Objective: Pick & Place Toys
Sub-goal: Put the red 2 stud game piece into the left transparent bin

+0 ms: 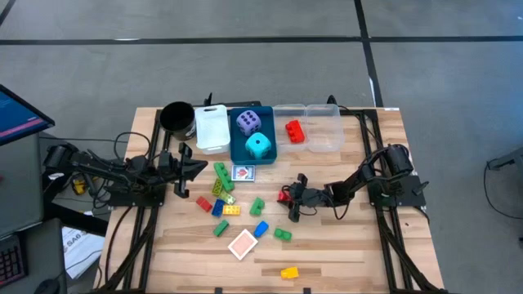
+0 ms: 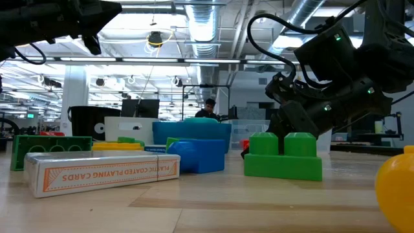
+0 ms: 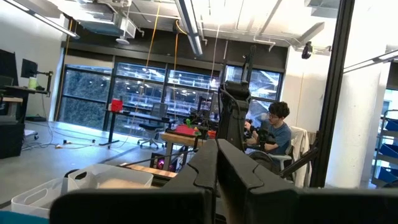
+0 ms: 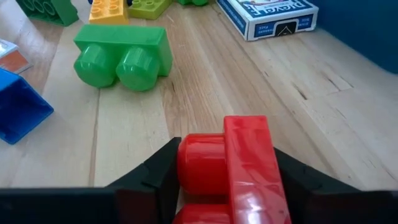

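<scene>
right wrist view puts a red brick between our right pincer, a dark finger on each side and both seeming to touch it, so we read the pincer as pinching the brick. whether the brick is off the desk yet we cannot tell. from above, that pincer sits near the desk's middle, just beside a green brick and a blue brick.

the main risk we see is the grip itself. the brick sits askew between the fingers, studs toward one side, so it could twist or squirt out as the arm lifts, more so if the fingers have not finished closing. a dropped brick could bounce into the loose bricks nearby and scatter them.

the carry is the next risk. the clear bin, already holding another red brick, lies well apart at the desk's far edge, beside the blue bin with its purple die and cyan die. a low path could clip a bin wall or the card box.

our left pincer waits pressed together over the desk's left side, near the black cup, and looks clear of that path.
</scene>
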Action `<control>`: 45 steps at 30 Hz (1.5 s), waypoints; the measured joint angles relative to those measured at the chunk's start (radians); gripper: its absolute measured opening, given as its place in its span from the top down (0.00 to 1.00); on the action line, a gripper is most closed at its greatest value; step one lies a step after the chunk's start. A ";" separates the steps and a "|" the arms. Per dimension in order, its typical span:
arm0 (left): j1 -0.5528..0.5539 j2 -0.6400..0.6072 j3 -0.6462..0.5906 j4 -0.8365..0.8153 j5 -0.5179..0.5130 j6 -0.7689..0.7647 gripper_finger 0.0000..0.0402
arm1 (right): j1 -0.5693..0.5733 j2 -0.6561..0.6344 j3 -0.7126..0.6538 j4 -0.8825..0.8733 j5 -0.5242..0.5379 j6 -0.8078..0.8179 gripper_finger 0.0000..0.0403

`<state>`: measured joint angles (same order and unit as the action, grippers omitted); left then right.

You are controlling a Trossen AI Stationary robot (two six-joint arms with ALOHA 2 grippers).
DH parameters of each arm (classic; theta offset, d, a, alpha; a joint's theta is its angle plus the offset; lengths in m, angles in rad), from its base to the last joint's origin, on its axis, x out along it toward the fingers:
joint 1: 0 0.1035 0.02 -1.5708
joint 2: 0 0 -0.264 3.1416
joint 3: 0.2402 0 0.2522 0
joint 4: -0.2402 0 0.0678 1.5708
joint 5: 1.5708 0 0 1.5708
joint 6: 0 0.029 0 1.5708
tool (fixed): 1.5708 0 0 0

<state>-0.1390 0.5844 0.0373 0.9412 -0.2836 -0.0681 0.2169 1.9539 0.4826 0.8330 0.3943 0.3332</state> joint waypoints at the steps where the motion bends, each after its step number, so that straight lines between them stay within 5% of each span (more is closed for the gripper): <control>1: 0.000 0.000 0.000 0.000 0.000 0.000 0.99 | 0.000 0.001 -0.001 0.007 0.003 0.000 0.59; 11: 0.000 0.000 0.000 0.000 0.000 0.000 0.99 | -0.002 -0.071 0.017 -0.084 0.073 0.037 0.56; 19: 0.000 0.000 0.000 -0.002 0.000 0.000 0.99 | -0.061 -0.434 0.015 -0.483 0.195 0.088 0.59; 27: 0.000 0.000 0.000 -0.002 -0.001 0.003 0.99 | -0.263 -0.739 0.019 -0.505 0.229 -0.046 0.56; 37: 0.000 0.000 0.000 -0.004 -0.001 0.004 0.99 | -0.584 -0.676 0.020 -0.412 -0.089 -0.082 0.59; 45: 0.000 0.000 0.000 -0.042 -0.016 0.017 0.99 | -0.676 -0.472 0.175 -0.387 -0.266 -0.138 0.54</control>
<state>-0.1390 0.5845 0.0376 0.8993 -0.2998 -0.0508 -0.4592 1.4817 0.6578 0.4463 0.1282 0.1953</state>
